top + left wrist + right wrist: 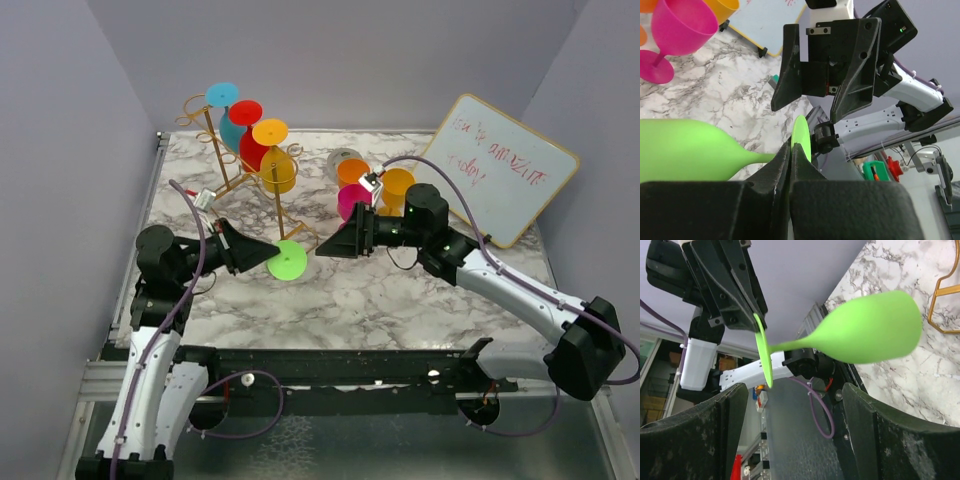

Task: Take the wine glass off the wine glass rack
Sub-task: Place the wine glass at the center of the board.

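A green wine glass [685, 150] hangs in the air, held by its round foot [287, 262], and my left gripper [791, 147] is shut on that foot's rim. In the right wrist view the green glass [870, 330] lies sideways, its bowl over the marble. My right gripper [322, 247] faces the left one from close by. It is open [795, 395], with the glass just beyond its fingertips and nothing between them. The gold wine glass rack [215, 140] stands at the back left, with blue [229, 125], red [250, 140] and yellow [277, 165] glasses hanging on it.
Grey [343, 160], orange [353, 171], yellow [397, 186] and pink [352, 200] glasses stand together on the marble table [400, 300] behind my right gripper. A whiteboard [505, 170] leans at the back right. The rack's wire base [300, 232] reaches toward the grippers.
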`<action>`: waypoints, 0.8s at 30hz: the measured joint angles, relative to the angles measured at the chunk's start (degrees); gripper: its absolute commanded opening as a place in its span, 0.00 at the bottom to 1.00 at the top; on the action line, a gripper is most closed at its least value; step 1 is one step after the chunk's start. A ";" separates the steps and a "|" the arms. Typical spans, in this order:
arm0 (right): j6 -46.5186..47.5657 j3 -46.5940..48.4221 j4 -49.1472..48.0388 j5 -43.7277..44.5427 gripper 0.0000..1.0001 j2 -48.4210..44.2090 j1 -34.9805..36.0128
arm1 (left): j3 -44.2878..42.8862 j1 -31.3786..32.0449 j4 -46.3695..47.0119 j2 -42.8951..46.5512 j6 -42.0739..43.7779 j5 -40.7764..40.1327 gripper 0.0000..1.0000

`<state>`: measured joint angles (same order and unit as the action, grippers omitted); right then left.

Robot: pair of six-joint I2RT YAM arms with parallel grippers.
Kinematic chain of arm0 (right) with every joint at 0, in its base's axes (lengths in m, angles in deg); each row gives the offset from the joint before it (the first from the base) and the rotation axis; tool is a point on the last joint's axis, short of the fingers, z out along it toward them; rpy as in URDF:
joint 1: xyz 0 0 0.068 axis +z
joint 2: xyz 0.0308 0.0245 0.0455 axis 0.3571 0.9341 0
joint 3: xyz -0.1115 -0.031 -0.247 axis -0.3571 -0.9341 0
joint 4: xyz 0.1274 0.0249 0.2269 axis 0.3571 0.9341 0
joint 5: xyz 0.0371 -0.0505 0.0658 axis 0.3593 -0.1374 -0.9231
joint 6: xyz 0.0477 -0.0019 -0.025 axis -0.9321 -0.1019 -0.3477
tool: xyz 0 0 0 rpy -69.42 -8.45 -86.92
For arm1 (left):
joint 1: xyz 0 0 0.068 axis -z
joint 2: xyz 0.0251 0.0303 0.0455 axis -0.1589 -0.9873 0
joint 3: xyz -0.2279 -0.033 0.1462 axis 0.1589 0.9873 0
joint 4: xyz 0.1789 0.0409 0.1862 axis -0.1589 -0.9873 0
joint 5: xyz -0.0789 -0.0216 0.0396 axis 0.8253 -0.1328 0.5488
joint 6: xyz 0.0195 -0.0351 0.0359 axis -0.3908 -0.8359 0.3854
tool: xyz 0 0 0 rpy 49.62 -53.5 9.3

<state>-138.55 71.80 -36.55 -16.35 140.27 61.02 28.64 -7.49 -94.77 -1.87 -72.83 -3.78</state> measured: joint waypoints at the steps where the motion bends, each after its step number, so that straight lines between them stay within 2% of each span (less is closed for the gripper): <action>1: -0.50 0.00 -0.81 -0.04 0.81 0.37 0.09 | 0.11 2.21 1.68 -0.55 -0.39 -2.14 0.00; 4: -1.40 0.00 -2.16 -0.07 0.77 1.49 0.24 | 0.81 7.13 4.48 -1.66 -1.25 -5.70 0.00; 7: -1.49 0.17 -2.27 -0.09 0.64 2.62 0.68 | 1.77 11.26 7.98 -3.34 -2.05 -9.51 0.00; 9: -1.27 0.55 -2.16 -0.22 0.50 3.43 0.94 | 2.01 14.45 9.49 -4.83 -2.12 -12.59 0.00; 12: -0.68 1.29 -1.73 -0.50 0.38 4.37 1.18 | 2.47 17.38 10.40 -5.84 -2.12 -16.00 0.00; 14: -0.28 1.36 -1.44 -0.52 0.34 4.52 1.20 | 2.60 18.12 10.93 -6.05 -2.01 -17.86 0.00; 19: 0.59 1.38 -1.16 0.17 0.32 4.50 1.20 | 2.60 18.25 10.10 -6.10 -0.46 -21.03 0.00; 22: 1.29 1.38 -0.79 0.68 0.23 4.44 1.20 | 2.60 18.25 8.35 -6.08 0.79 -22.43 0.00; 24: 1.95 1.40 -0.07 1.20 0.10 4.39 1.20 | 2.54 18.25 7.65 -6.05 1.16 -22.80 0.00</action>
<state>-136.61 73.20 -36.61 -15.15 144.66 62.22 31.18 10.76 -87.12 -7.93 -71.67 -26.58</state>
